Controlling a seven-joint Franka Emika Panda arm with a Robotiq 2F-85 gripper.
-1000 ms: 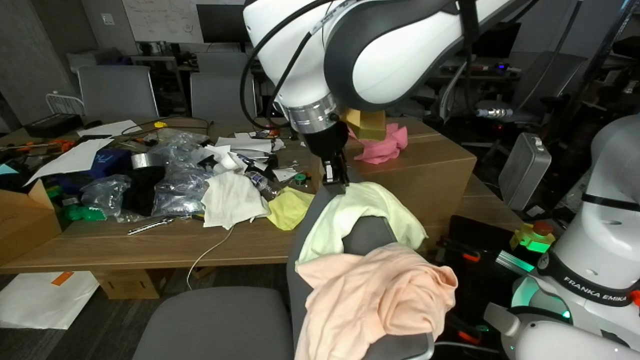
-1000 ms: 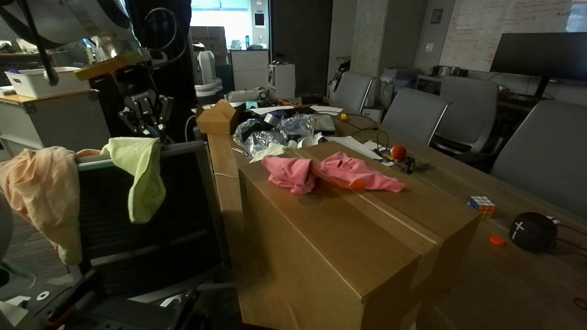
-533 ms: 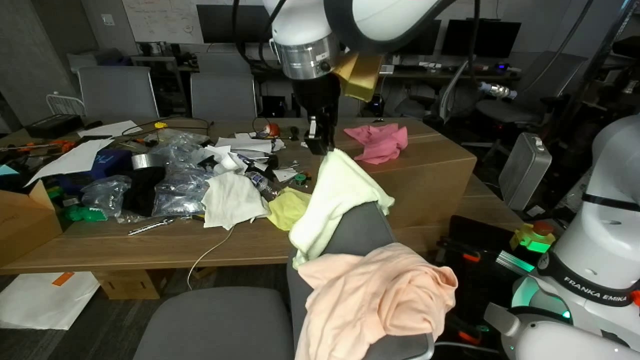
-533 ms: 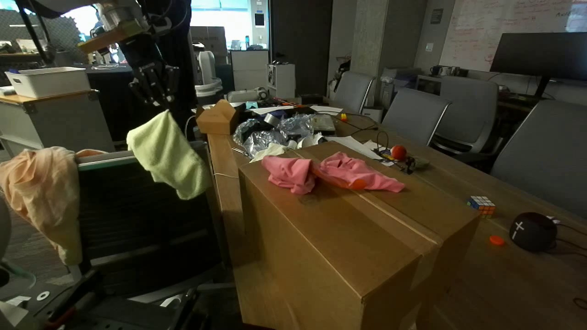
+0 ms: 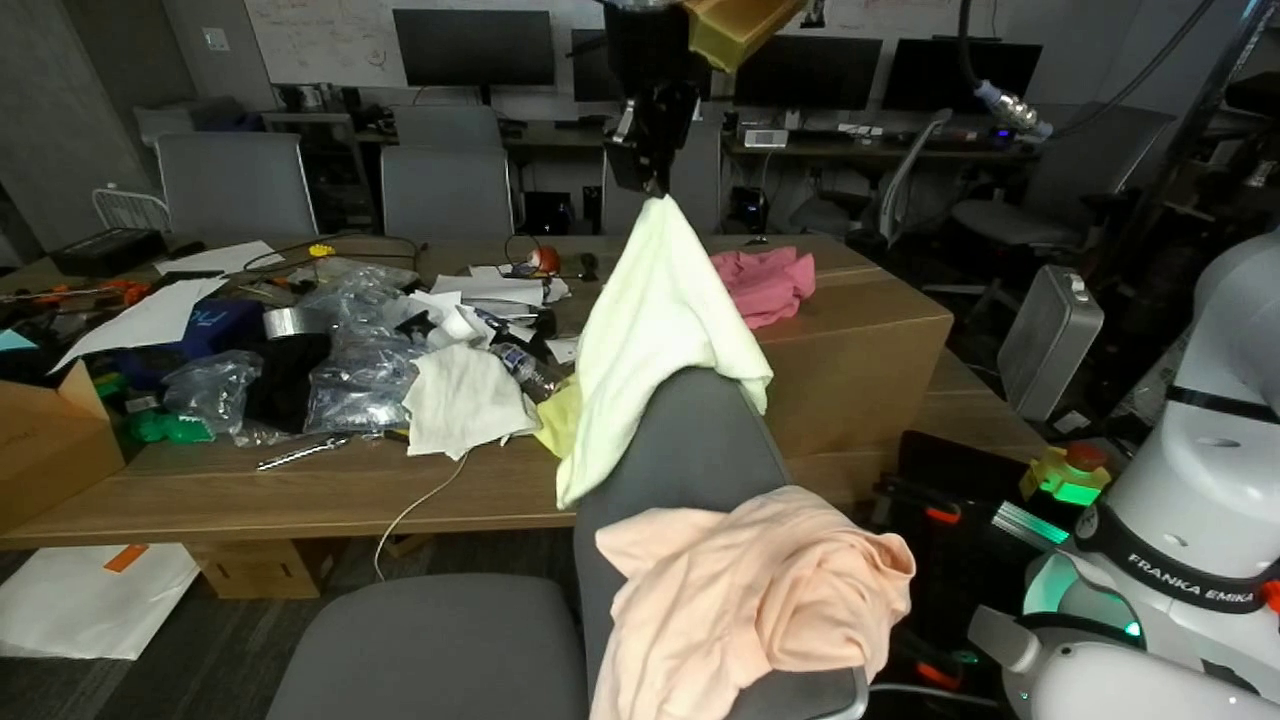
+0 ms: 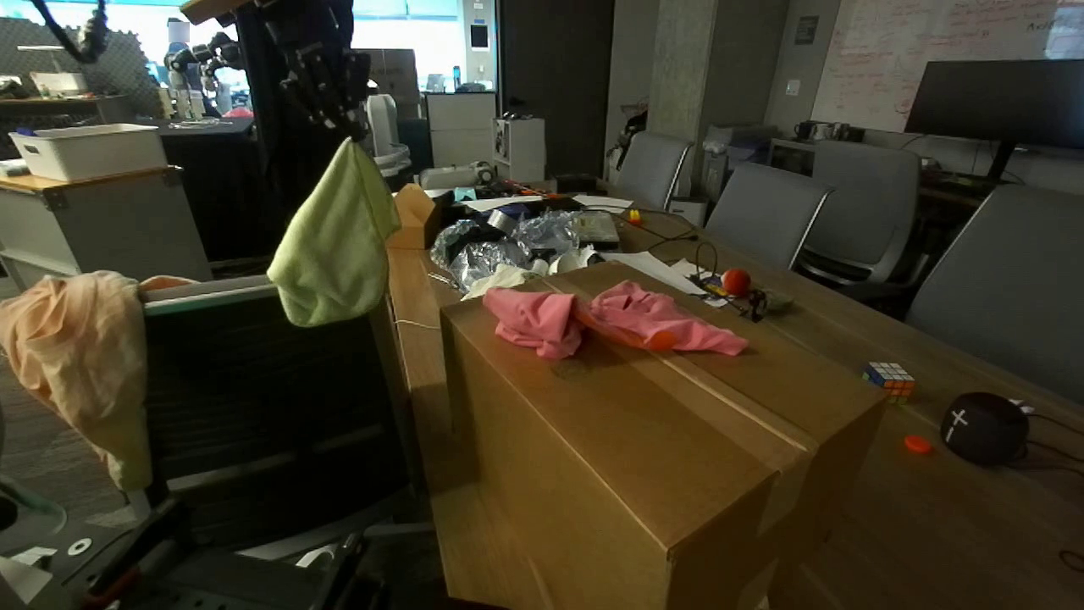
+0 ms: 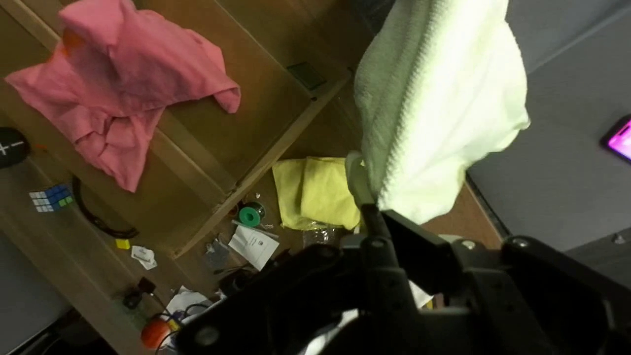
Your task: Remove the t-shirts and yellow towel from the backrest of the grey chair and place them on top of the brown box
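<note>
1. A peach t-shirt (image 5: 750,590) is draped over the near end of the backrest (image 5: 690,440) of the grey chair (image 5: 430,640).
2. Above the far end, the pale yellow towel (image 5: 660,300) is pinched at its peak by the gripper (image 5: 656,189), jaws close together, and its lower part is suspended; whether the backrest is touched cannot be told.
3. On top of the brown box (image 6: 610,457), a pink t-shirt (image 6: 542,322) is spread crumpled, shown in both exterior views.
4. On the wooden table (image 5: 300,490) by the box, a folded yellow cloth (image 7: 330,192) and a white cloth (image 5: 465,405) are laid near clear plastic packaging (image 5: 360,350).
5. Beyond, grey office chairs (image 5: 235,190) are lined up before black monitors (image 5: 475,50).
</note>
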